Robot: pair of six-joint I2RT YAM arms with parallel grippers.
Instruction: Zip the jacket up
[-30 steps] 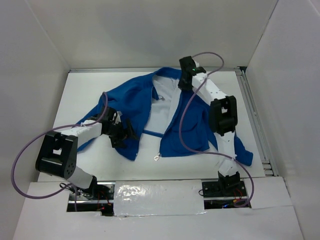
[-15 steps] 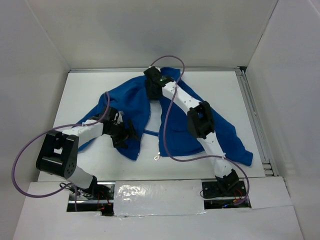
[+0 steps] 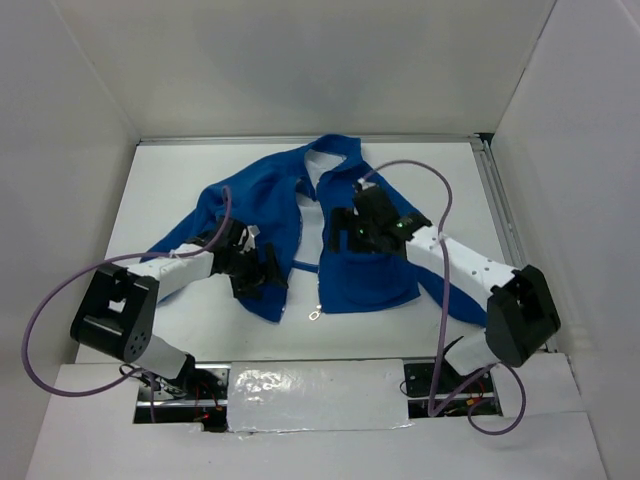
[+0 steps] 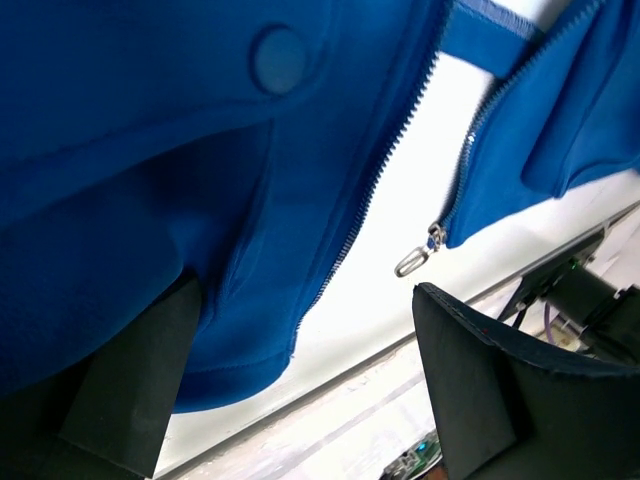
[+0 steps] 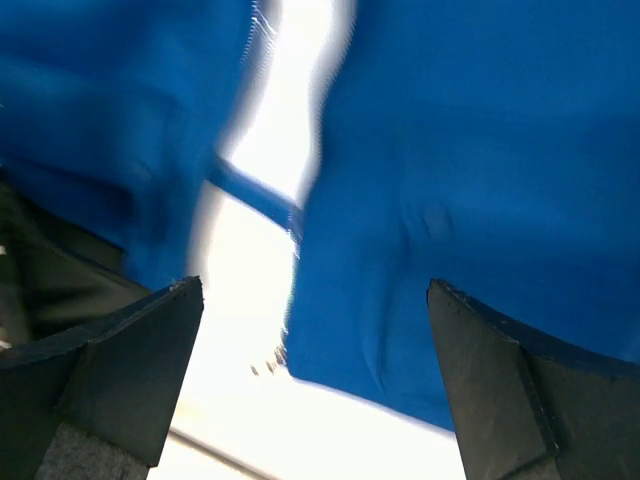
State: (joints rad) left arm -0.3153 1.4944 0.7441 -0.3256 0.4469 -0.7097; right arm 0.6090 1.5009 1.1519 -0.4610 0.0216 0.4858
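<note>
The royal-blue jacket (image 3: 380,275) lies unzipped on the white table, collar at the far side, white lining showing in the gap. Its metal zipper pull (image 3: 313,316) lies at the bottom of the right front panel; it also shows in the left wrist view (image 4: 411,262). My left gripper (image 3: 268,281) is open over the left panel's lower hem (image 4: 240,350). My right gripper (image 3: 343,236) is open and empty, hovering above the right panel (image 5: 470,200) near the opening. The right wrist view is blurred.
White walls enclose the table on three sides. A metal rail (image 3: 505,230) runs along the right edge. The arm bases and a taped strip (image 3: 315,392) sit at the near edge. Purple cables loop from both arms.
My right arm swung from the collar at the far side down toward the near middle of the jacket. The right front panel now lies flatter. My left gripper shifted slightly right.
</note>
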